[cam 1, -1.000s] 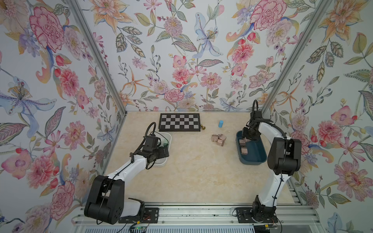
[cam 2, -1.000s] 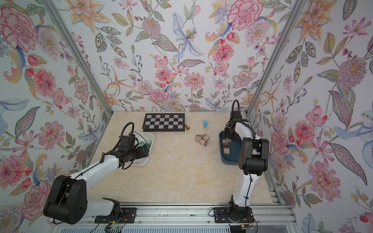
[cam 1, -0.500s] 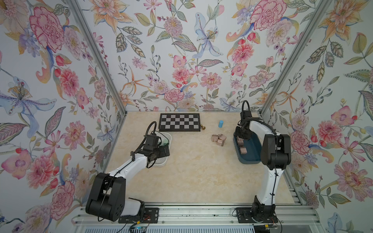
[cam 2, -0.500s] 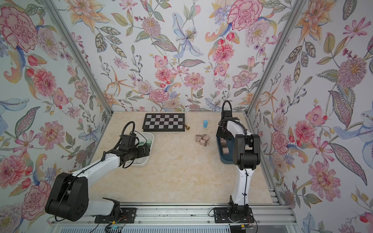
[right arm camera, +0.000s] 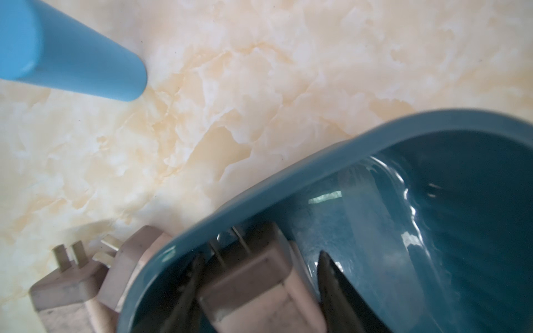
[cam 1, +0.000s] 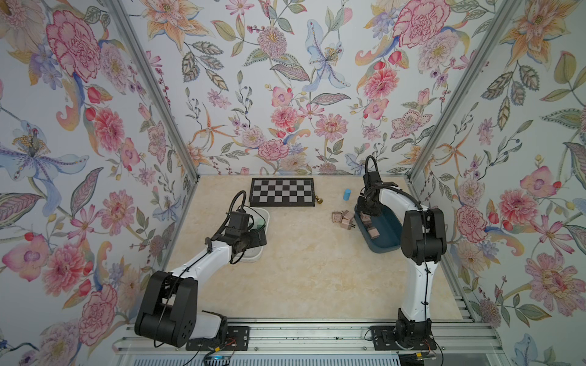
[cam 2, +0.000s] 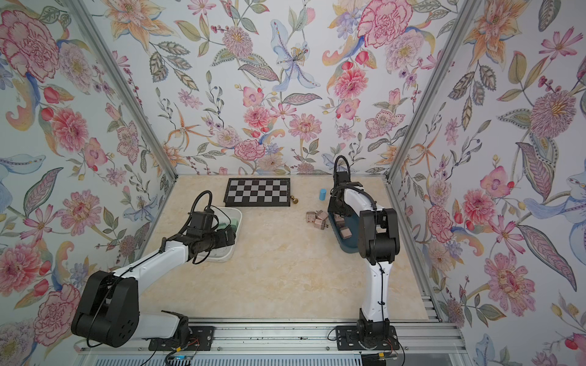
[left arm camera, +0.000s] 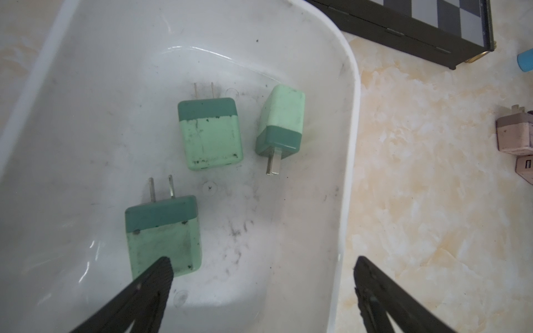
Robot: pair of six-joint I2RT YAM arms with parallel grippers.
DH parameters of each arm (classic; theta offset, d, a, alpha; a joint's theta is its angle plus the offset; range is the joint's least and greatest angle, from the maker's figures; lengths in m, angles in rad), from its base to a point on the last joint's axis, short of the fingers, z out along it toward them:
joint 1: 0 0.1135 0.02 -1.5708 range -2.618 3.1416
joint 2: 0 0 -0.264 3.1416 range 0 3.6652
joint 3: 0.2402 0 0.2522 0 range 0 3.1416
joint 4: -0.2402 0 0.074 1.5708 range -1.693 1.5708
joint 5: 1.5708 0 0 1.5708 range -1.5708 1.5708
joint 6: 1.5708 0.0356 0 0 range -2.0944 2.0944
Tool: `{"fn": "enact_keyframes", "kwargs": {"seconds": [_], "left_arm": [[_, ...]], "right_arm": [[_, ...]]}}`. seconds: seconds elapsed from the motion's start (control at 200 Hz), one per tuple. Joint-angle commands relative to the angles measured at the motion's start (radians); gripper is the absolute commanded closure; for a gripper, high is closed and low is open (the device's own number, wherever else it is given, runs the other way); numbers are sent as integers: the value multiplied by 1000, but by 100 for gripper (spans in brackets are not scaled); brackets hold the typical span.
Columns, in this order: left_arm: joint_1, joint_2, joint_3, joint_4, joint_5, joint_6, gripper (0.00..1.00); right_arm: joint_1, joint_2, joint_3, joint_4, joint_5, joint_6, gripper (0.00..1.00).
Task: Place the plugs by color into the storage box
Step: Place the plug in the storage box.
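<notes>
Pinching a pink plug (right arm camera: 259, 291), right gripper (right arm camera: 261, 255) hangs in blue bin (right arm camera: 288, 173); left gripper (left arm camera: 263, 259) spread.

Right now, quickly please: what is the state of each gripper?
Left gripper: open, holding nothing, over the white bin.
Right gripper: closed on a pink-beige plug, over the blue bin.
</notes>
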Motion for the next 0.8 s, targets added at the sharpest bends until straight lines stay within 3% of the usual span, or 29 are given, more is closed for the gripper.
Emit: {"fn": "enact_keyframes", "kwargs": {"seconds": [0.0, 0.51, 0.701, 0.791], "left_arm": [[8, -12, 9, -5, -15, 18, 0], [10, -4, 19, -11, -8, 11, 1], [9, -15, 18, -17, -10, 8, 1], [9, -22, 15, -17, -12, 5, 1]], "right_arm": [[-50, 19, -20, -21, 2, 2, 49], [-124, 100, -13, -24, -12, -36, 45], [-100, 47, -37, -22, -3, -54, 19], [-70, -24, -43, -20, 14, -76, 14]]}}
